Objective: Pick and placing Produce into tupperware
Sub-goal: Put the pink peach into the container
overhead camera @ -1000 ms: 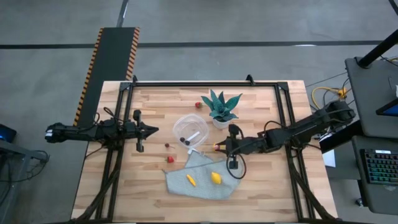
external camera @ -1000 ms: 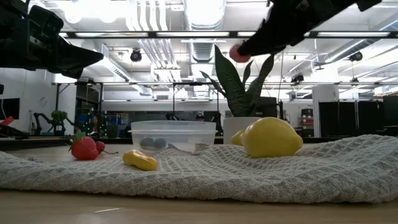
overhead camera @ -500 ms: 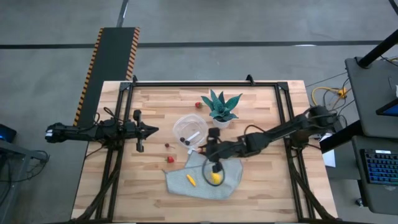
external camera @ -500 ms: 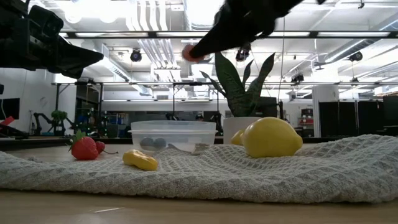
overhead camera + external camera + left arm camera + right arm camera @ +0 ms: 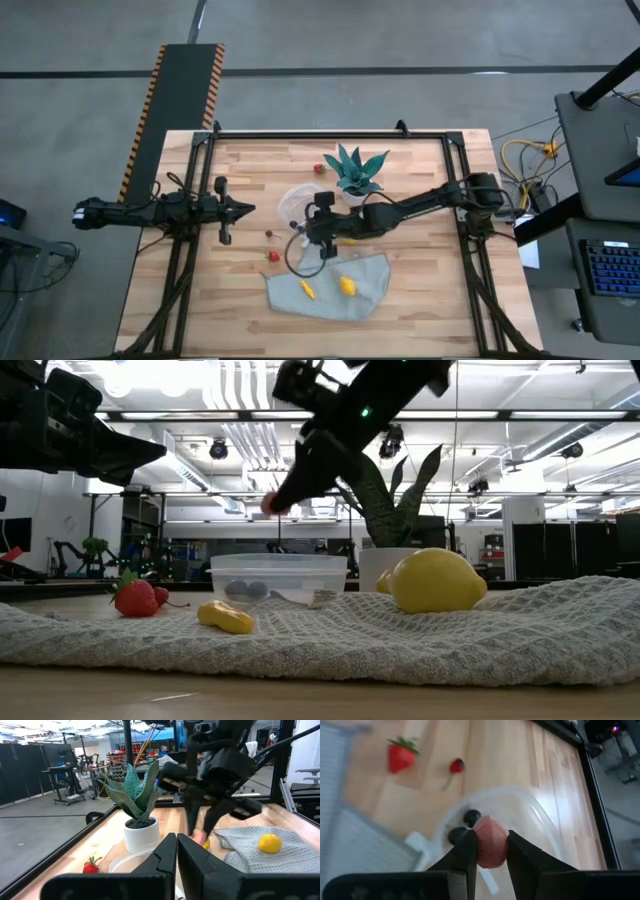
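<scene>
overhead, right hand (image 5: 488, 851) pinches a pink faceted berry (image 5: 490, 841) above the clear tupperware (image 5: 540, 827).

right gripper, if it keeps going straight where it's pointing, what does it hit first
Most likely the tupperware. The right gripper, shut on a pink-red piece of produce, points down into the clear container, where two dark round pieces already lie. Depth is unclear, so it could meet the container's floor or those pieces first.

My right claw (image 5: 487, 851) is black and grips a pink-red piece (image 5: 490, 841). Below, the tupperware (image 5: 520, 827) is clear with two dark round fruits (image 5: 464, 825). The cloth (image 5: 330, 287) is grey waffle-weave, the lemon (image 5: 436, 581) yellow, the worktop (image 5: 250, 170) pale wood.
</scene>
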You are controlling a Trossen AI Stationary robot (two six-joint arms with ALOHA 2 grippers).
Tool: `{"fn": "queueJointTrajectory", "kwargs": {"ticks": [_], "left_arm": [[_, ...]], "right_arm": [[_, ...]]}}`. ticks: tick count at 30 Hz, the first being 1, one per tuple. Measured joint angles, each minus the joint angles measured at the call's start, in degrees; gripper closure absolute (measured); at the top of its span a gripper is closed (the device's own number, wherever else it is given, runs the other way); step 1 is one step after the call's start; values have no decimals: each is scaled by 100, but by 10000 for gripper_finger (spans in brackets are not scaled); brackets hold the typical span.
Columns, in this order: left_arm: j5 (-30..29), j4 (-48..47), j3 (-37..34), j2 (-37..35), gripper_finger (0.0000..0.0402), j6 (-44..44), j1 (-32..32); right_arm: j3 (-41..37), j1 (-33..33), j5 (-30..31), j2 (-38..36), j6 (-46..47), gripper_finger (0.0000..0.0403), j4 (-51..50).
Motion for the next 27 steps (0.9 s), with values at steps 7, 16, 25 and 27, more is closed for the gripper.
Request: {"fn": "queueJointTrajectory", "kwargs": {"ticks": [7,16,25,27], "left_arm": [[12,-16,0,2,402,0,0],[13,-22,0,4,402,0,-2],[14,-20,0,2,402,0,-2],[14,-17,0,4,402,0,-2]], "right_arm": [[16,-206,-44,301,-14,326,-54],[14,-230,-47,406,-44,326,-104],[12,-232,-399,406,-20,326,-97],[12,-233,-410,406,-20,326,-95]]}}
